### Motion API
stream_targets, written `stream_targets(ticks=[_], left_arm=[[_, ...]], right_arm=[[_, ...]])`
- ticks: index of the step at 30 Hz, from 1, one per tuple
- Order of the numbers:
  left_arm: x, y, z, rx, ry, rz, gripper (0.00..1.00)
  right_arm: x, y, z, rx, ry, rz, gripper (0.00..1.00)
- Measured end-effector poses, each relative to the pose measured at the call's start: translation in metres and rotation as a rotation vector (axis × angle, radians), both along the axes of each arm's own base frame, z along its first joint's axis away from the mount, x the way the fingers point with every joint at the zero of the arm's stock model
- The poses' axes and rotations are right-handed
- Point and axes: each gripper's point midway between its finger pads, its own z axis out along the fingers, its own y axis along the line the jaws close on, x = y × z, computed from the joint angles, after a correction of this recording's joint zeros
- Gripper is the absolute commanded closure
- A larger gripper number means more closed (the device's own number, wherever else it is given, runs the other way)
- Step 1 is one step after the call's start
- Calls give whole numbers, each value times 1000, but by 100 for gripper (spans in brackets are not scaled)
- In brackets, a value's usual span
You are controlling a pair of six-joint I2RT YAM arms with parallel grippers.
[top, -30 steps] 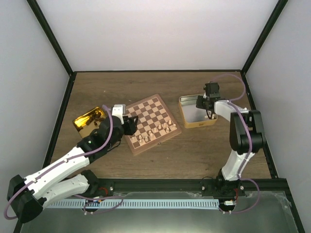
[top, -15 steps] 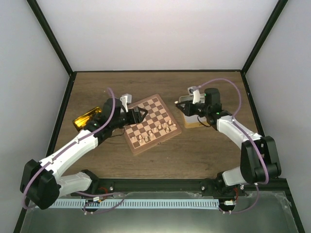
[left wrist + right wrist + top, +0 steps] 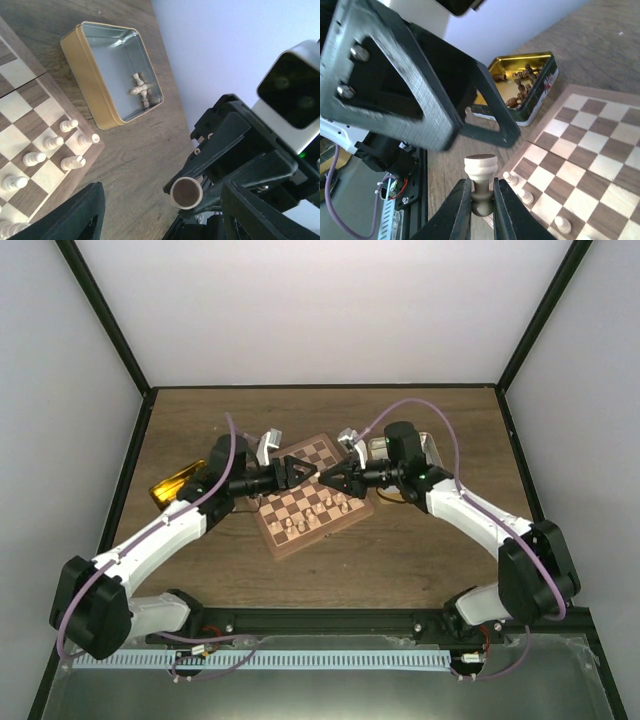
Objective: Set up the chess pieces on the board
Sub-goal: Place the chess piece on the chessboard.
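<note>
We note pale men (image 3: 322,508) standing on the near rows of the board (image 3: 318,454), which lies skewed on the table (image 3: 420,560). Over its middle the two arms meet tip to tip. There the right gripper (image 3: 330,478) pinches a pale piece (image 3: 480,167) by its upper part, round foot turned toward the left gripper (image 3: 300,474). The left one's fingers (image 3: 75,212) are spread wide, facing that piece and apart from it. Farther off, left of the board, a gold tin (image 3: 176,487) holds dark pieces (image 3: 520,85). Right of the board a second tin (image 3: 85,75) holds a few pale ones (image 3: 140,91)
</note>
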Motion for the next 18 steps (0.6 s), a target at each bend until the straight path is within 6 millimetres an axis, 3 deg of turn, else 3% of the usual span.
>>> stream_targets(ticks=[3, 6, 18], left_arm=[[0, -4, 3, -25, 4, -17, 39], [0, -5, 5, -47, 7, -21, 50], [0, -6, 11, -97, 19, -33, 63]], right_arm=[[0, 7, 13, 9, -41, 32, 87], [1, 9, 20, 12, -65, 45, 86], [-6, 15, 7, -21, -31, 82, 86]])
